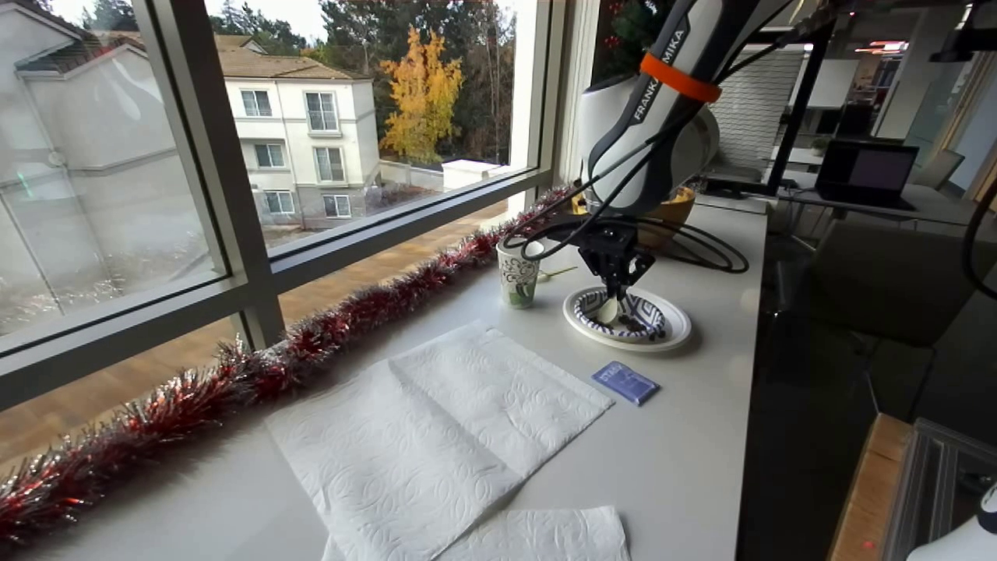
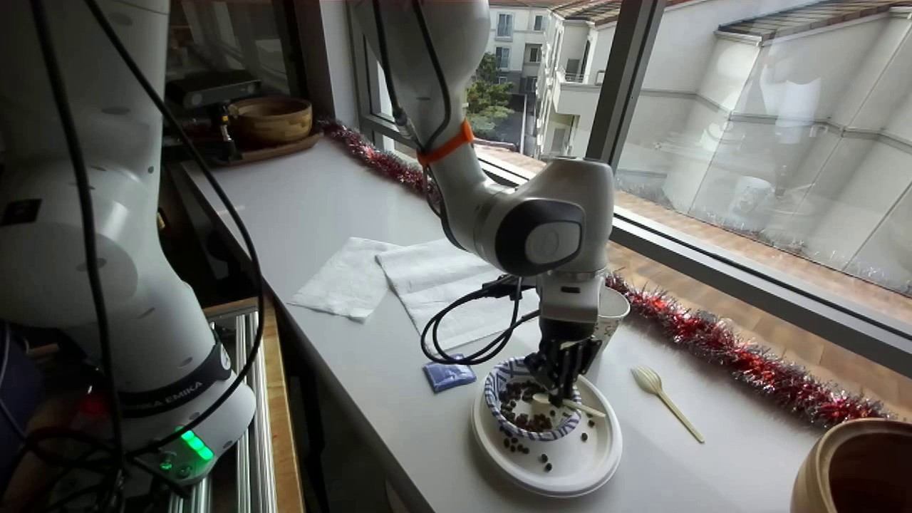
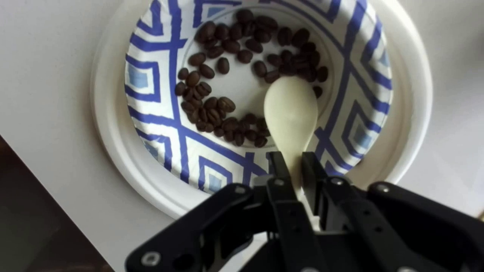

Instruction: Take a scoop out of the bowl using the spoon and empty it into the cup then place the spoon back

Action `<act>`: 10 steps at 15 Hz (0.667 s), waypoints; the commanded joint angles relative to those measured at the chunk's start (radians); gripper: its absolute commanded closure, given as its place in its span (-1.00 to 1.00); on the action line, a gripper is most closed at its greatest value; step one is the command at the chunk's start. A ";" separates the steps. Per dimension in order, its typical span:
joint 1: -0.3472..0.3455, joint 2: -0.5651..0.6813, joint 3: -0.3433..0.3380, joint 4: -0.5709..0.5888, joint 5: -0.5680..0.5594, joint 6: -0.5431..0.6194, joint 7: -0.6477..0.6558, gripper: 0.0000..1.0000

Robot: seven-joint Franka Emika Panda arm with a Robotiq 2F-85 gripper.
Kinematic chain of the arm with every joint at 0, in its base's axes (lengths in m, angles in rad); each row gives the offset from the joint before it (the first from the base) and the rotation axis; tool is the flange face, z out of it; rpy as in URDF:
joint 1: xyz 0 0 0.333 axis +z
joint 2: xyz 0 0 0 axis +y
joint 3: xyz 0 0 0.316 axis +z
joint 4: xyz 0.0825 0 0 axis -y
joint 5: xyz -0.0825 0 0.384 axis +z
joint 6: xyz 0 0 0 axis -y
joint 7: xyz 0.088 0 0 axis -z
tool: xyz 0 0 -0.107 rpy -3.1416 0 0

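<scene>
The bowl, white with a blue-black pattern, holds dark coffee beans and shows in both exterior views point(image 1: 580, 323) point(image 2: 499, 377) and the wrist view point(image 3: 223, 160). The pale cream spoon point(image 3: 291, 109) lies over the bowl, its head above the beans and its handle across the rim point(image 2: 588, 408). I see no beans on its head. My gripper point(image 3: 290, 156) is over the bowl, its fingers close on both sides of the spoon's neck; it shows in both exterior views point(image 1: 617, 292) point(image 2: 563, 399). The white printed cup point(image 1: 519, 274) stands upright beside the bowl, partly hidden by my arm in an exterior view point(image 2: 611, 313).
A white plate point(image 2: 598, 456) lies under the bowl with several loose beans on it. A pale fork point(image 2: 666, 402) lies near the tinsel garland point(image 2: 734, 349) and window. A blue packet point(image 1: 627, 383), paper towels point(image 1: 452, 421) and a wooden bowl point(image 2: 819, 470) stand around. Cables hang from my wrist.
</scene>
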 commanded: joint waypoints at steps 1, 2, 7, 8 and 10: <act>0.018 0.011 -0.002 -0.010 -0.026 0.053 0.045 0.92; 0.022 0.013 -0.002 -0.011 -0.026 0.058 0.045 0.92; 0.029 0.014 0.007 -0.035 -0.021 0.111 0.000 0.92; 0.025 0.010 0.012 -0.044 -0.019 0.128 -0.020 0.92; 0.024 0.006 0.012 -0.061 -0.013 0.169 -0.056 0.92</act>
